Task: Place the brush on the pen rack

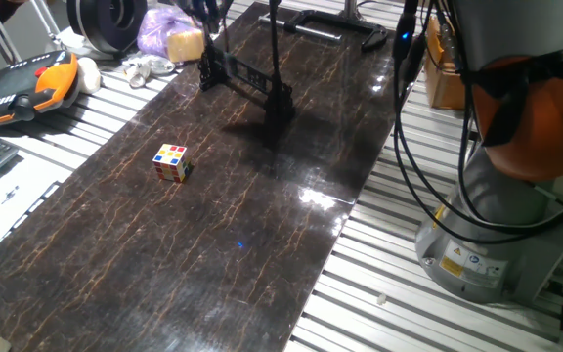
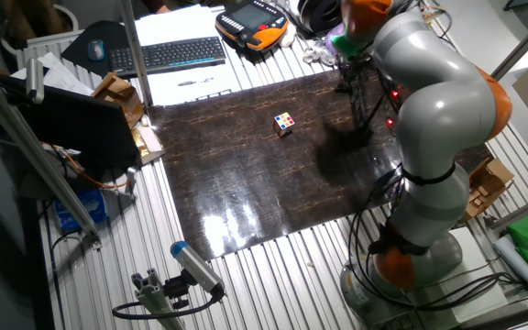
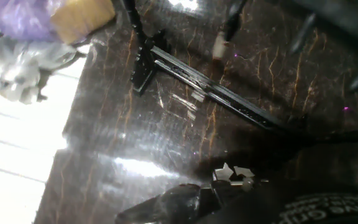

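The pen rack [image 1: 247, 80] is a low black notched bar between blocky feet at the far end of the dark mat; it also shows in the hand view [image 3: 216, 94] and the other fixed view [image 2: 356, 92]. The brush [image 3: 224, 36] hangs off the table with its dark end and greyish tip pointing down, just beyond the bar's middle. In one fixed view it reads as a thin dark stick [image 1: 276, 54] over the rack's bar. My gripper [image 2: 354, 64] is directly above the rack, holding the brush from above; its jaws are mostly out of frame.
A multicoloured cube [image 1: 172, 162] sits mid-mat, left of centre. A flat black bracket [image 1: 335, 24] lies behind the rack. A purple bag [image 1: 159, 29] and a yellow block [image 1: 186, 44] sit beside the rack's left foot. The robot base [image 1: 497, 225] stands at the right.
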Controlling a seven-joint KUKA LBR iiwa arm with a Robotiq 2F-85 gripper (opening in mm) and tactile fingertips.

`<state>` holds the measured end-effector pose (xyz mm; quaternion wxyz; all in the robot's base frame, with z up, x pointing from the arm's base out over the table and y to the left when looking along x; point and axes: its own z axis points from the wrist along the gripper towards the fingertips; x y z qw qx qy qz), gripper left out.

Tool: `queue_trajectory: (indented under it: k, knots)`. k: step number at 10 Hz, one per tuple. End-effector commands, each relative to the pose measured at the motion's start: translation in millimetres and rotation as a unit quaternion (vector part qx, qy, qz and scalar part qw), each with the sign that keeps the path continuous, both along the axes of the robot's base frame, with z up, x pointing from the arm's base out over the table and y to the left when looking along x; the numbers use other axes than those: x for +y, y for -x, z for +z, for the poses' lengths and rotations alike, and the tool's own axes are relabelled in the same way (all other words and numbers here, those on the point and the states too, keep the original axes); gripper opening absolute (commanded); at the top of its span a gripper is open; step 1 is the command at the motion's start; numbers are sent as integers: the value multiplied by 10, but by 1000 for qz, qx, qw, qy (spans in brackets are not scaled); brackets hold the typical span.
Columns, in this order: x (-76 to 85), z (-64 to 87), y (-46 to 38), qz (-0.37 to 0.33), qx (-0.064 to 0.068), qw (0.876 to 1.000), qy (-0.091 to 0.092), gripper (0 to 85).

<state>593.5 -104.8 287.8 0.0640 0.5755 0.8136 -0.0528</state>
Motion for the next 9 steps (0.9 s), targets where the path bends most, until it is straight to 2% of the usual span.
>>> queue_trajectory:
  k: [1,4,6,9]
  knots:
    - [-7,43,30,38,0,999,-1,10]
    - [81,134,69,38,5,999,-31,10]
    - [211,144,85,34,7,999,-37,10]
    - [473,-2,152,41,5,998,-39,7]
